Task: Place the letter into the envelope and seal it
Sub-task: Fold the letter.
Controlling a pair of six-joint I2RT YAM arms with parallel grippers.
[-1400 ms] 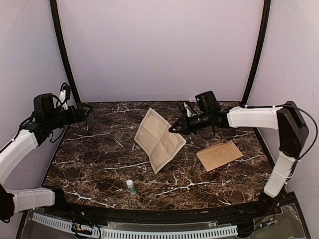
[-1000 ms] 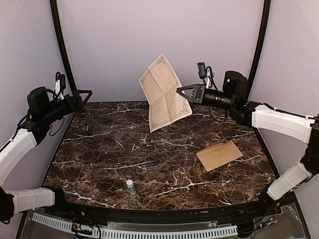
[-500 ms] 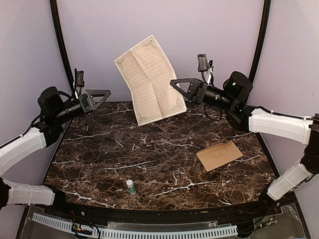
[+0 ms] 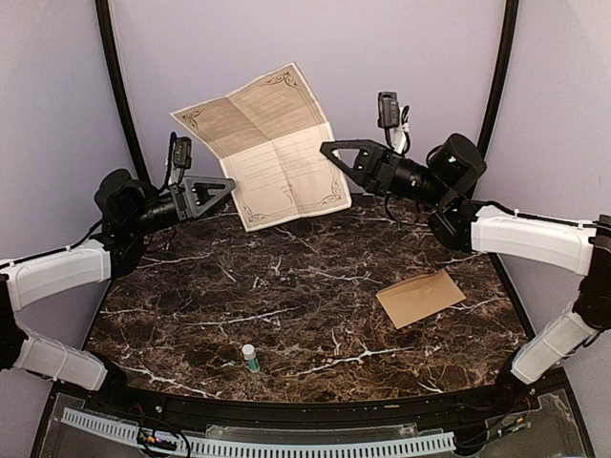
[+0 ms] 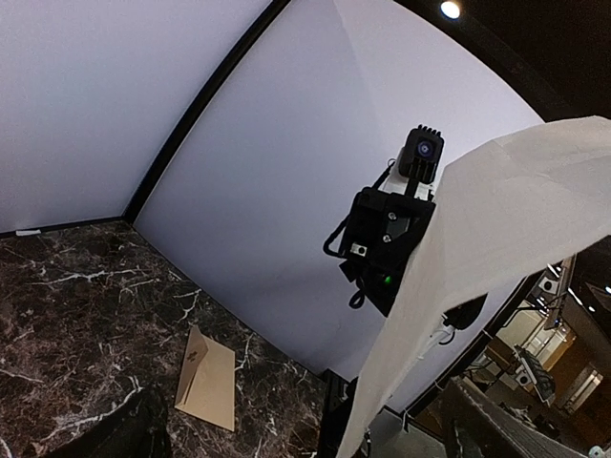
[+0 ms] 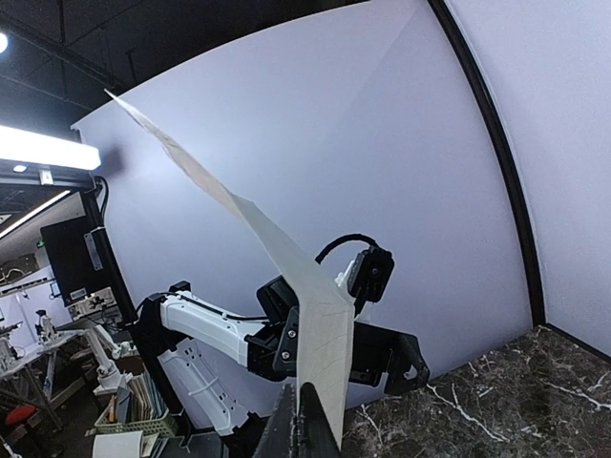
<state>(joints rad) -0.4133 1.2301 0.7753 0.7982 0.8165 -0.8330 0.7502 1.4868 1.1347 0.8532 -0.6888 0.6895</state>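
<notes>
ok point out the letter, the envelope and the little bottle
letter (image 4: 270, 151), top external view, middle of the raised sheet
envelope (image 4: 420, 298), top external view, centre of its flat face
bottle (image 4: 251, 361), top external view, its body below the cap

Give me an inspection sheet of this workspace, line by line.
Surface: dark marble table, flat.
Job's things: cream letter unfolded, held in the air; tan envelope flat on the table's right side.
Clutter: small bottle upright near the front edge.
Grippers: right gripper shut on the letter's right edge; left gripper open near its lower left edge, contact unclear.
Cables: lead by the right wrist camera.
Surroundings: lilac walls, black poles.
</notes>
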